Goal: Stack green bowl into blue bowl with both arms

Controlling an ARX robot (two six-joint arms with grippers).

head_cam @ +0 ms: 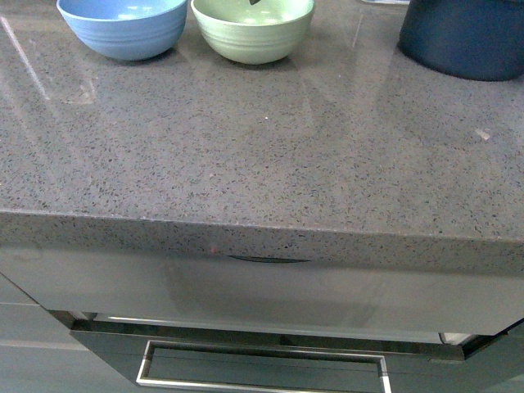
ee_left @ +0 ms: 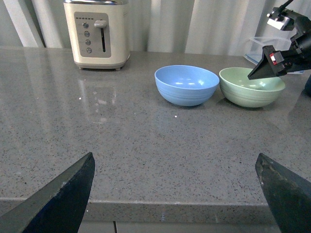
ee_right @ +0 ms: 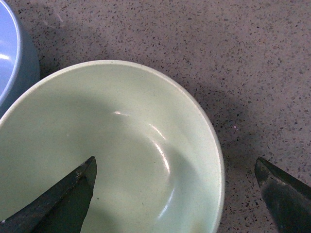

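The right claw [ee_right: 175, 160] is spread wide over the green bowl [ee_right: 112, 155]. One finger [ee_right: 63, 199] hangs above the bowl's smooth pale inside. The other finger is outside the rim, above the speckled grey counter [ee_right: 252, 63], so the rim runs between the two. Whether either finger touches the bowl cannot be told. The bowl stands upright and empty on the counter.

The blue bowl [ee_right: 12, 53] is just beside the green one, on the side of the inner finger. It is also upright and empty, and it is unclear whether the two rims touch. On the claw's other side, well apart, stands a dark navy pot [head_cam: 463, 37].

The left claw [ee_left: 174, 156] is also opened wide and grips nothing. It hovers low above the counter near its front edge. Both bowls are ahead of it and well apart from it, with the blue bowl nearly straight ahead. Farther off, in front of a pale curtain [ee_left: 165, 24], stands a cream toaster [ee_left: 97, 34] with a lever and a column of round buttons. Its markings are too small to read.

A small red-and-white label [ee_left: 273, 58] on the right arm near its claw is likewise illegible.
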